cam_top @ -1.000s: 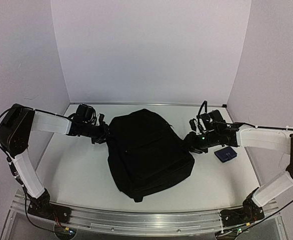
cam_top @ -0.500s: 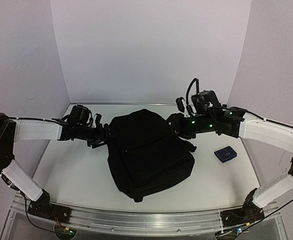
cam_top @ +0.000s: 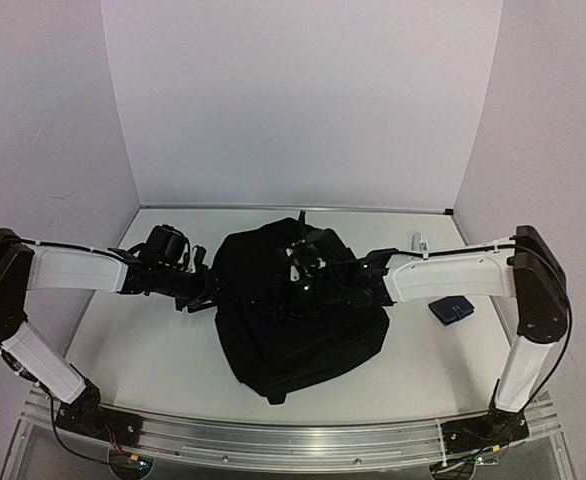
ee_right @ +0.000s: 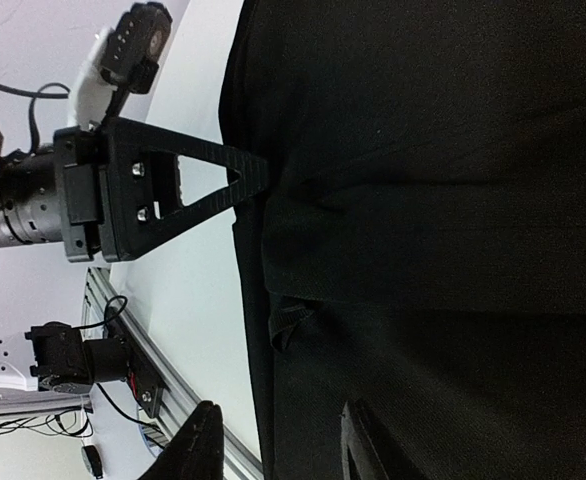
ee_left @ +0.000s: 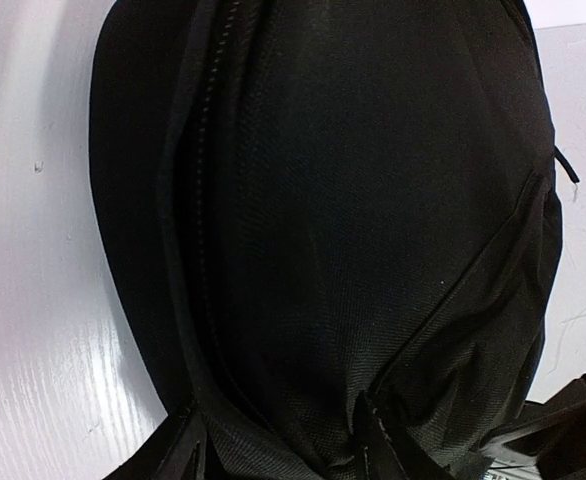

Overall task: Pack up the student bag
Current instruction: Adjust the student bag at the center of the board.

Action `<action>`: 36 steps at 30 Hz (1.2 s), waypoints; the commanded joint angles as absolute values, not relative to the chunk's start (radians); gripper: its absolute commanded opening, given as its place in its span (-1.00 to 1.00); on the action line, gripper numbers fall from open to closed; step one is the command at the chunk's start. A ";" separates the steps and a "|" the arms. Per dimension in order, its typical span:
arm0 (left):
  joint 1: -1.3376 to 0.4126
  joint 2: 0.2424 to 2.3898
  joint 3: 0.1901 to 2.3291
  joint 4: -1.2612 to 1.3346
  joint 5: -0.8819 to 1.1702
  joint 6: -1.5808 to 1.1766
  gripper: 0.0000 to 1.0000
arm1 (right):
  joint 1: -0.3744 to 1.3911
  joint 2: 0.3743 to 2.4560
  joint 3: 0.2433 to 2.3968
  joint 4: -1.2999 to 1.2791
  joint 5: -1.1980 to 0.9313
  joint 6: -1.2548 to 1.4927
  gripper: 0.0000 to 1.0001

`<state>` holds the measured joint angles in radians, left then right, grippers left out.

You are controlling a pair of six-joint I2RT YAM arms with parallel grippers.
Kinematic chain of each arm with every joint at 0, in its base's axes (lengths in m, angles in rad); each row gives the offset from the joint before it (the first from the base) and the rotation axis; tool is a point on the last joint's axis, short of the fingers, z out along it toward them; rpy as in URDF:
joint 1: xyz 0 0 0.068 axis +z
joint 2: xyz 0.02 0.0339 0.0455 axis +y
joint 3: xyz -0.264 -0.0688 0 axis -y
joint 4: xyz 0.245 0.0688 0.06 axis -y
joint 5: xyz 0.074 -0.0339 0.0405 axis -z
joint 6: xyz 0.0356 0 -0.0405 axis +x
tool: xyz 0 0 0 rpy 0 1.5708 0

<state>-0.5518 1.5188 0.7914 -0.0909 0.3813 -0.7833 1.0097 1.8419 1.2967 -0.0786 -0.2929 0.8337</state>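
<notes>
Your left gripper (ee_left: 278, 415) stands half apart against the one bag (cam_top: 303, 340), your right gripper (ee_right: 278, 408) half apart over it, and one blue pouch (cam_top: 451, 309) lies nearby.

I'm seeing left arm (cam_top: 73, 268) and right arm (cam_top: 453, 272) wearing white shells, black joints, trailing black cables — left gripper (cam_top: 211, 285) showing black, screw-studded fingers (ee_right: 123, 190).

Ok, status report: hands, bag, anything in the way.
Left hand astride student bag edge, grip unclear. Right hand open above bag. Bag flat on table, looks closed. Blue pouch lies clear at right.
</notes>
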 commanded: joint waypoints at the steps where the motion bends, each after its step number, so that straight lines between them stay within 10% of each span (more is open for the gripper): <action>1: -0.558 1.513 0.810 -0.071 0.376 -0.769 -0.08 | 1.013 1.892 1.355 0.030 -0.290 0.886 -0.21; 14: -0.558 1.525 0.824 -0.078 0.379 -0.766 -0.94 | 1.018 2.005 1.411 0.077 -0.303 0.910 -0.39; 36: -0.558 1.520 0.852 -0.116 0.356 -0.755 -1.00 | 1.026 2.037 1.428 -0.004 -0.177 0.879 -1.00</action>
<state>-0.5579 1.5276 0.8049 -0.1040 0.3796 -0.7748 1.0185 2.0258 1.3853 0.0328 -0.2572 0.9103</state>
